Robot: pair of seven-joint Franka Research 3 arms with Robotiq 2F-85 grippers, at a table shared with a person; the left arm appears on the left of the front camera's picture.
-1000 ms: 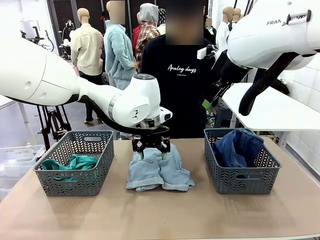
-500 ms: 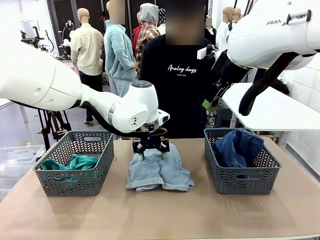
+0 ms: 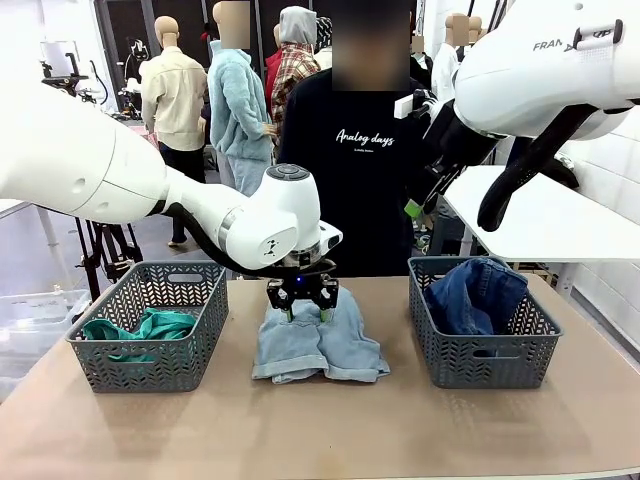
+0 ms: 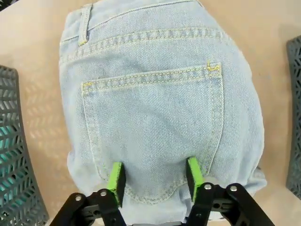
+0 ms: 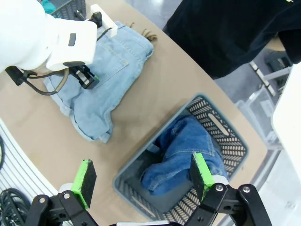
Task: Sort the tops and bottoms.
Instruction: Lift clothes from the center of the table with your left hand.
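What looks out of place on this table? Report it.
The pale denim shorts lie on the bare table between the left basket and right basket, in neither, with the left claw set on their back pocket. The dark blue shorts heap above the right basket's rim. Nothing looks damaged.

Pale denim shorts (image 3: 318, 345) lay flat, centre of table (image 3: 320, 430), back pocket up. Dark blue shorts (image 3: 478, 295) crumpled in R basket (image 3: 485, 370); teal top (image 3: 150, 328) in L basket (image 3: 140, 368).
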